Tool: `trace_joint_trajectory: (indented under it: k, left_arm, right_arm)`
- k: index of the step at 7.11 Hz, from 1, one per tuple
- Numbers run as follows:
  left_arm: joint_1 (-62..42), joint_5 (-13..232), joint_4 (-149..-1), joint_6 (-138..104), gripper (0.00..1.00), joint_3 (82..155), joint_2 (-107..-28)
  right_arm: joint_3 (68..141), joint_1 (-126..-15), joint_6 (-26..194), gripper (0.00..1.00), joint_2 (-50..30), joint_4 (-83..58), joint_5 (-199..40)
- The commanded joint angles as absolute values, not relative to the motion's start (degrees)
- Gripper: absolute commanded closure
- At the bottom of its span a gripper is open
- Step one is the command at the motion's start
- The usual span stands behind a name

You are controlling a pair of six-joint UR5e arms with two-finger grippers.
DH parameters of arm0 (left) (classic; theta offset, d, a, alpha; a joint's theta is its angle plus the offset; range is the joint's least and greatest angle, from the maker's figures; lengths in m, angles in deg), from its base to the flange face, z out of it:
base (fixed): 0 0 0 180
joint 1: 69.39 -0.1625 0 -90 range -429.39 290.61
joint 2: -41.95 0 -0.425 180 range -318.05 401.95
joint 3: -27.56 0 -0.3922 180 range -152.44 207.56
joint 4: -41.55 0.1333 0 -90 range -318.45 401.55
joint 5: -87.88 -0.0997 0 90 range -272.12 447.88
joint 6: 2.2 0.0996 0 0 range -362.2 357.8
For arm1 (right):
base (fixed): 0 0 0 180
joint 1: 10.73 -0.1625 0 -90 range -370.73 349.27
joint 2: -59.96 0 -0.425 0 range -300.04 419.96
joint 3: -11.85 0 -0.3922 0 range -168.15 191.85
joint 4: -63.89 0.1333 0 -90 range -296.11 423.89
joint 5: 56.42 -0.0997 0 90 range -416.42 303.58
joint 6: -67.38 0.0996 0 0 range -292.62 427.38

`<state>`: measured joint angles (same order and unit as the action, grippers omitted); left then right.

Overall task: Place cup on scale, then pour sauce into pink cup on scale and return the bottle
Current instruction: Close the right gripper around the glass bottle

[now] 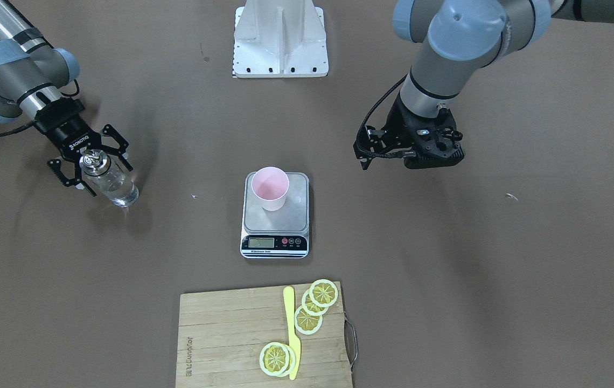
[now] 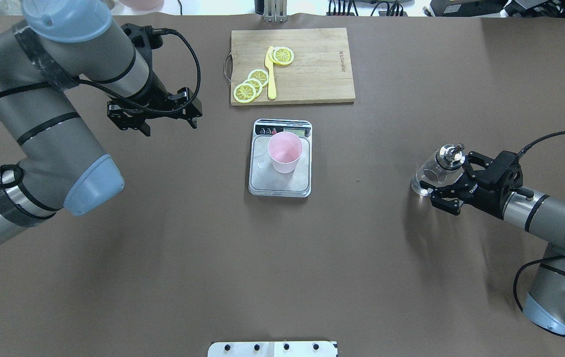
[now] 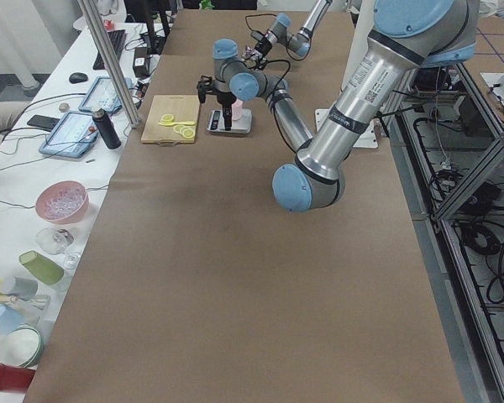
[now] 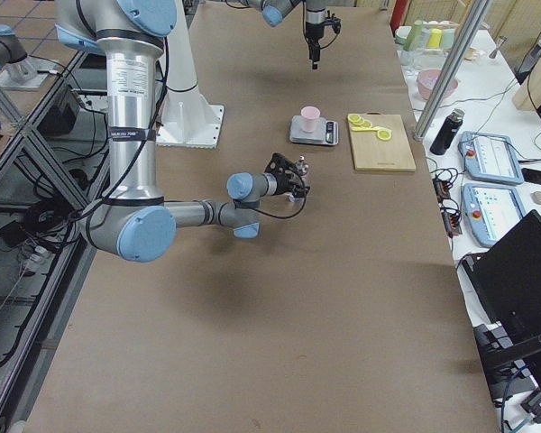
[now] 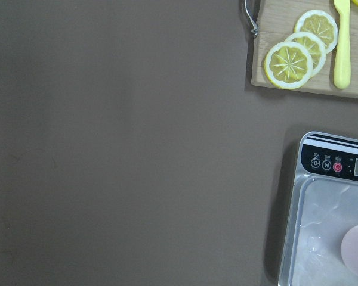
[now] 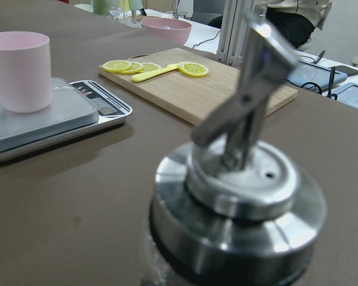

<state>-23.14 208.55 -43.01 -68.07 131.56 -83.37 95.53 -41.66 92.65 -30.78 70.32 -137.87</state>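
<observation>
Front-facing view: the cup (image 1: 269, 187), matte pale pink tapered plastic, stands upright on the scale (image 1: 299, 218), which has a brushed silver platform and a black panel, so we judge placing done. Pour status is unclear. The right hand (image 1: 103, 175) straddles the bottle (image 1: 113, 183), clear glass with colourless sauce (image 1: 122, 194), on the counter (image 1: 447, 269) well apart from the scale; we cannot tell whether the fingers actually clamp it. Overhead: the left hand (image 2: 168, 124) hovers empty with fingers spread, between the scale and the counter's left end, near the wooden cutting board (image 2: 312, 64). Left wrist: faint streaks on the platform. Right wrist: a shiny metal pourer cap (image 6: 238, 179) above a black collar.
</observation>
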Motion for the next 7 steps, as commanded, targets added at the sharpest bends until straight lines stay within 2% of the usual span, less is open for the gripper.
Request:
trace_joint_trajectory:
  k: [1,7]
  left_arm:
    - [-23.2,208.5,-43.0,-68.0,0.00,131.5,-83.4]
    - [-23.2,208.5,-43.0,-68.1,0.00,131.7,-83.4]
  right_arm:
    - [91.6,-41.5,93.0,0.08,-29.3,74.2,-137.4]
    - [90.4,-41.0,93.0,0.11,-26.9,73.4,-136.4]
